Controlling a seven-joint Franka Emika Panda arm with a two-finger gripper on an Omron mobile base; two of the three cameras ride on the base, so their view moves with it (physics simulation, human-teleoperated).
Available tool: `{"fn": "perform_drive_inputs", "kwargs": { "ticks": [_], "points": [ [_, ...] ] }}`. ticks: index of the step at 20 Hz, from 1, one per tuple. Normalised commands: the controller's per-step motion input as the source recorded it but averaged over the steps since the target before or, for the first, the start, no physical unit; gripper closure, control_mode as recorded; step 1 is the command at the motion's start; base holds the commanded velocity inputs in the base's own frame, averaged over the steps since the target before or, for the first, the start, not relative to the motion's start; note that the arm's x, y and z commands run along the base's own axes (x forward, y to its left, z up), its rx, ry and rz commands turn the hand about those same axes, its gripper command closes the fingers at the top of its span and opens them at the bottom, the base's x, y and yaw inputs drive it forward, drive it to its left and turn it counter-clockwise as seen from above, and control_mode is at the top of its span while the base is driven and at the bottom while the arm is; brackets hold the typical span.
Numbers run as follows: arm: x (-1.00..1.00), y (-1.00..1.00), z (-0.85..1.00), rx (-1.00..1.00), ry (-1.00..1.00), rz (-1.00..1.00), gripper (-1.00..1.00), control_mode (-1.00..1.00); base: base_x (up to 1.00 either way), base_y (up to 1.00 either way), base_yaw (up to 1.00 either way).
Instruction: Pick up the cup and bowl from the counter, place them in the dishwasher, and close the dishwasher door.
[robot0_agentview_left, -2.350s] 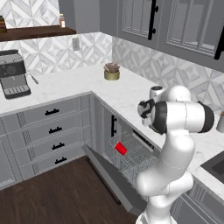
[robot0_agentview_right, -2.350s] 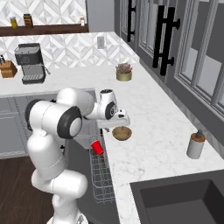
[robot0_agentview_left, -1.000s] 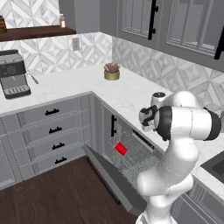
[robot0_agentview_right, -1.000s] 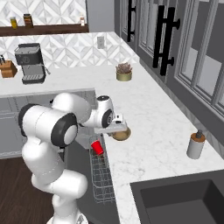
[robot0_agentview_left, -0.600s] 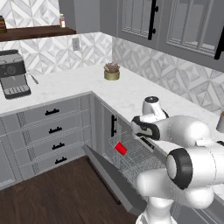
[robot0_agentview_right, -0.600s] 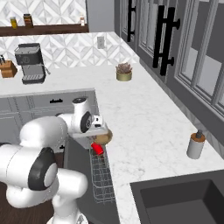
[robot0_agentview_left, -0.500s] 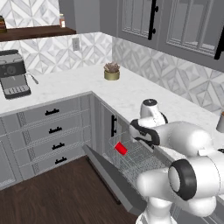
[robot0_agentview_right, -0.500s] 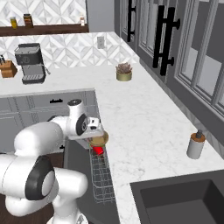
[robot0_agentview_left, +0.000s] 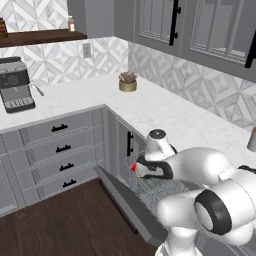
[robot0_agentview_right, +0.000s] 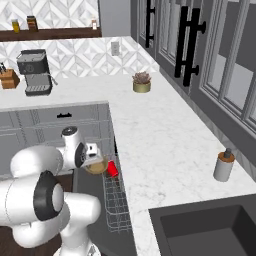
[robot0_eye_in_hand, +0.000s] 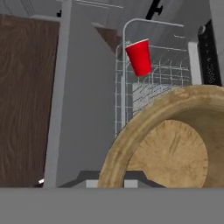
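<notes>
The jaws were clamped on the rim of the bowl (robot0_eye_in_hand: 175, 148), holding it out over the open dishwasher (robot0_agentview_right: 116, 200), apparently so it could go down into the wire rack beside the cup (robot0_eye_in_hand: 139, 57), which already sat in the rack near its far corner. The dishwasher door (robot0_agentview_left: 127, 202) lay dropped flat toward the floor, leaving the rack reachable. The bowl looked shallow and round, tan-brown with a wood grain across its bottom and a thick, paler lip. The counter (robot0_agentview_right: 160, 135) beside it carried a small potted plant (robot0_agentview_right: 142, 82).
</notes>
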Motion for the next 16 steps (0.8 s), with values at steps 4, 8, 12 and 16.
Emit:
{"fn": "perform_drive_inputs", "kwargs": {
  "ticks": [4,8,12,16],
  "points": [
    [0.2,0.04,-0.64,0.0,0.05,0.16,1.0,-1.0,0.0,0.0,0.0],
    [0.19,0.01,-0.74,-0.08,0.11,0.2,1.0,-1.0,0.0,0.0,0.0],
    [0.24,0.07,-0.3,-0.12,0.05,-0.03,1.0,-1.0,0.0,0.0,0.0],
    [0.06,-0.38,-0.44,0.0,0.02,0.0,1.0,-1.0,0.0,0.0,0.0]
  ]
}}
